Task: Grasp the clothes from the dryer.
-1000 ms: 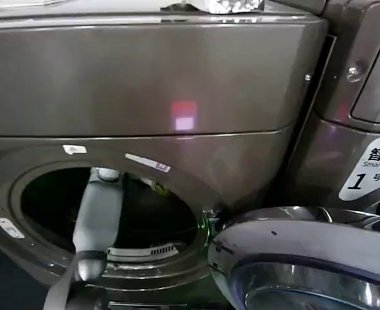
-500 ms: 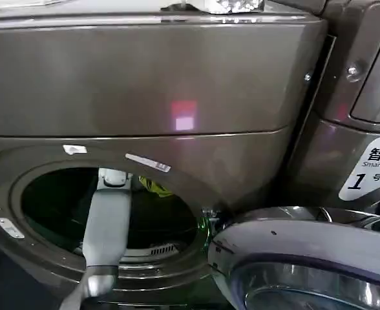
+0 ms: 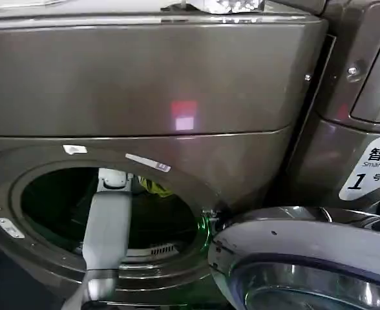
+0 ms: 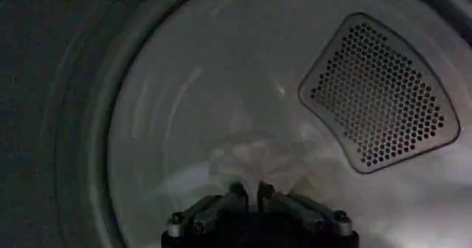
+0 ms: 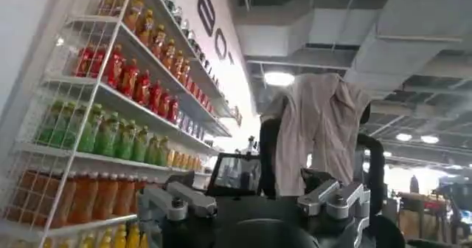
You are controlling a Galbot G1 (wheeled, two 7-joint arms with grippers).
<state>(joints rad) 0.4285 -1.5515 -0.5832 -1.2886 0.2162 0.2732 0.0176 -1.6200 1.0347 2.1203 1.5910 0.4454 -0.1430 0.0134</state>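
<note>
Dryer: the large bronze-grey metallic front-loading dryer (image 3: 177, 84) stands straight ahead, its round porthole open at lower left and its grey-rimmed glass door (image 3: 306, 258) swung out to the near right.
Neighbour: a second machine with a white "1" label (image 3: 371, 169) sits at the far right.
Clothes: a small pile of soft yellow-green and pale garments (image 3: 152, 187) lies inside the drum, toward the far right of the opening; in the left wrist view it is a pale crumpled mound (image 4: 258, 161) just beyond the fingertips, below a perforated vent panel (image 4: 380, 94).
Left gripper: the left gripper (image 4: 251, 193) is deep in the drum on its grey arm (image 3: 106, 219); its fingers (image 4: 237, 191) are drawn almost together, tips at the near edge of the pile; whether any cloth is pinched I cannot tell.
Right gripper: the right gripper (image 5: 258, 198) is parked away from the machine, fingers spread apart and holding nothing, facing shelves of bottled drinks (image 5: 118, 131).
Handling: my judgement is light, limp, non-fragile fabric that bunches and drapes instead of keeping shape, and may slide on the smooth drum wall.
Where to hold: a raised fold at the top of the mound looks best, pinched deep enough to catch several layers; a loose edge could slip free or trail on the porthole rim.
</note>
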